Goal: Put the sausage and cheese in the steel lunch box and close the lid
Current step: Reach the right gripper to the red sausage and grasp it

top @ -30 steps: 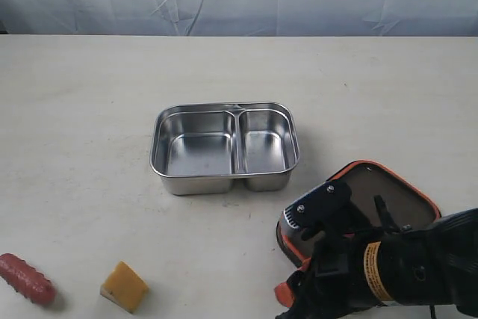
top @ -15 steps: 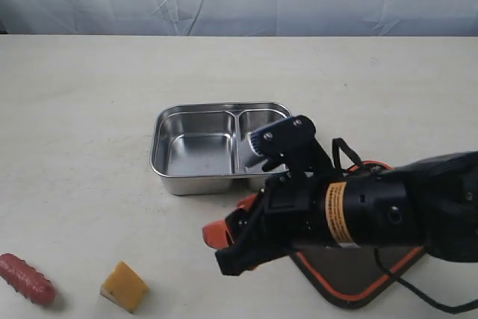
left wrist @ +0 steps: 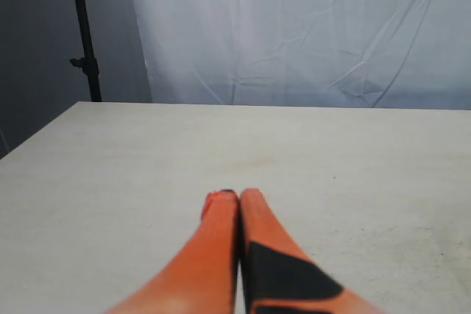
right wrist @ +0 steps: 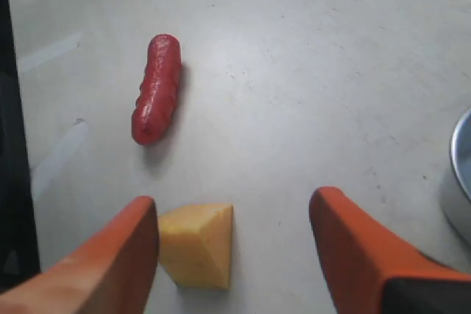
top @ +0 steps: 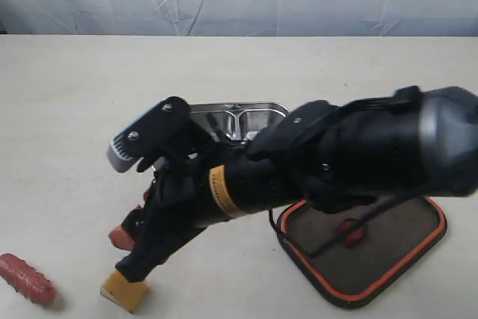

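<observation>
With your right gripper point(right wrist: 234, 207) spread wide above it, the small yellow-orange cheese wedge point(right wrist: 197, 244) on the pale tabletop point(right wrist: 331, 71) near the red ridged sausage point(right wrist: 156, 87) looks light, rigid and slick, so pinch its flat parallel sides.

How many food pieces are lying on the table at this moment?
2. The sausage lies at the exterior view's lower left; the cheese sits just right of it, under the open right gripper. The arm hides most of the steel lunch box.

Pale table point(top: 67, 110) with sausage point(top: 26, 279), cheese point(top: 121, 293), steel lunch box point(top: 258, 107), lid point(top: 392, 244)
</observation>
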Action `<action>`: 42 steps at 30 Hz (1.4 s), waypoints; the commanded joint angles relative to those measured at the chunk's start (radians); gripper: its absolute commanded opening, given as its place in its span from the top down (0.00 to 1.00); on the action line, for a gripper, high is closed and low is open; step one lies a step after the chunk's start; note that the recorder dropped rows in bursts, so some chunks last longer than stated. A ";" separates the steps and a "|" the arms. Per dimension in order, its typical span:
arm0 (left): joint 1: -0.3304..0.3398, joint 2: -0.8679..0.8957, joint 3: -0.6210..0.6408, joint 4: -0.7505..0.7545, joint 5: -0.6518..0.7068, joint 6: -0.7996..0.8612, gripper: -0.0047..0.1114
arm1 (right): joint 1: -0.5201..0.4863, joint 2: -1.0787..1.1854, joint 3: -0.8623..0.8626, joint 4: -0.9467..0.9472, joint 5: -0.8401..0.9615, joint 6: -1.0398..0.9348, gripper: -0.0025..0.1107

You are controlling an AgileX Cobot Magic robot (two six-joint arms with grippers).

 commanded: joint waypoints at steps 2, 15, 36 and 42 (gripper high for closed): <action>0.000 -0.004 0.004 0.000 -0.004 -0.004 0.96 | 0.006 0.137 -0.179 -0.129 -0.033 0.138 0.45; 0.000 -0.004 0.004 0.000 -0.004 -0.004 0.96 | 0.068 0.361 -0.469 -0.129 -0.188 0.158 0.45; 0.000 -0.004 0.004 0.000 -0.004 -0.004 0.96 | 0.196 0.538 -0.561 -0.129 -0.008 0.122 0.51; 0.000 -0.004 0.004 0.000 -0.004 -0.004 0.96 | 0.203 0.545 -0.561 -0.129 0.000 0.132 0.52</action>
